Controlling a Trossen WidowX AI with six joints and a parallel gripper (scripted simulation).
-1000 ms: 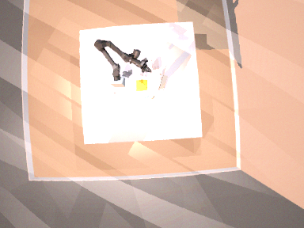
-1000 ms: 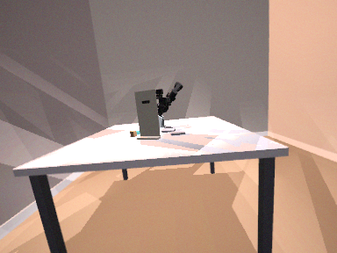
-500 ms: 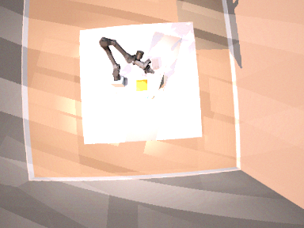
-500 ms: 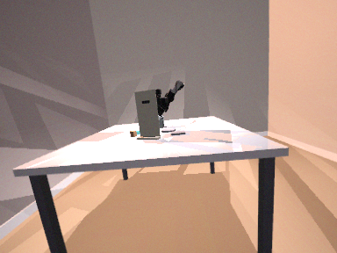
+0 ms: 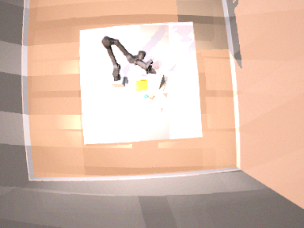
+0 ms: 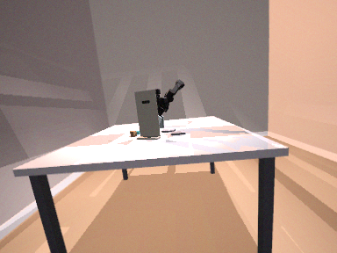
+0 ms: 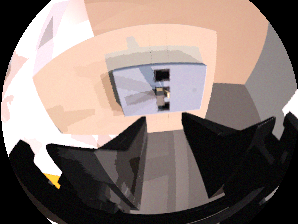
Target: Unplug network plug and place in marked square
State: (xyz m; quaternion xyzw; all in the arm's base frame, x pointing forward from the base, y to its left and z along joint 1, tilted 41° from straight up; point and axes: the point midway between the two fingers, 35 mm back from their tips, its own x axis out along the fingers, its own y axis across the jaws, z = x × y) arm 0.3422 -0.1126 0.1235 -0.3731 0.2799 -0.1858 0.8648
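Note:
The upright panel (image 5: 162, 81) (image 6: 147, 116) (image 7: 82, 65) carries a pale socket block (image 7: 187, 90) on its face. The plug (image 7: 161, 93) appears as a small light piece with gold-coloured bits in the middle of the block, between dark openings; its tab cannot be made out clearly. My gripper (image 5: 153, 72) (image 7: 164, 119) is partly open with nothing between the fingers. It faces the panel, its fingertips just below the block in the wrist view. In the exterior view the panel hides the fingertips. The marked yellow square (image 5: 142, 85) (image 7: 51, 179) lies beside the panel.
A small teal object (image 5: 146, 96) and a brown block (image 5: 152, 96) (image 6: 132, 133) lie near the square and the panel. A small reddish patch of light lies farther off. The arm's base (image 5: 118, 83) stands on the other side of the square. A dark flat shape (image 6: 178, 133) shows beside the panel.

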